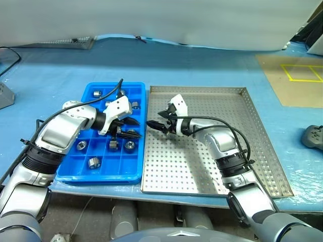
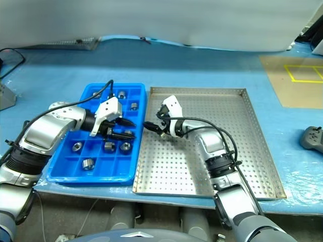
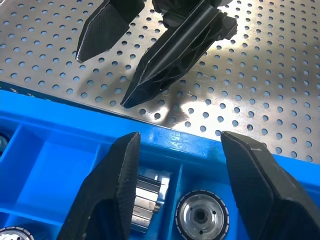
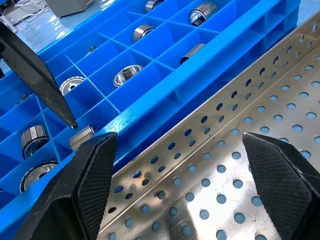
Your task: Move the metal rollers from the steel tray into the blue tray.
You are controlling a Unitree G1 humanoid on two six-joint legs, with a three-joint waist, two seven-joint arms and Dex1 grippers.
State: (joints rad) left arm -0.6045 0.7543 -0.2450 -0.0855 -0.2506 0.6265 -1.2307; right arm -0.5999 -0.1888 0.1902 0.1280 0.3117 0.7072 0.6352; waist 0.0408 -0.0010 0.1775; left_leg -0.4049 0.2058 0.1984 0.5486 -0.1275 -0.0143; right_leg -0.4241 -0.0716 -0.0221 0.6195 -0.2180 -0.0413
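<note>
The blue tray (image 1: 75, 169) lies left of the steel tray (image 1: 252, 151), their long sides touching. Several metal rollers sit in the blue tray's compartments, such as one (image 1: 93, 162) near the front and one (image 1: 97, 93) at the back. The steel tray's perforated floor shows no rollers. My left gripper (image 1: 135, 128) hovers open over the blue tray's right-hand compartments, with nothing between its fingers and two rollers (image 3: 200, 216) below them. My right gripper (image 1: 156, 119) is open and empty, low over the steel tray's left rim, its tips pointing at the left gripper.
A blue sheet covers the table. A black controller (image 1: 313, 136) lies at the right edge and a grey box (image 1: 4, 95) at the far left. A brown board with yellow tape (image 1: 298, 75) sits at the back right. Both trays reach close to the table's front edge.
</note>
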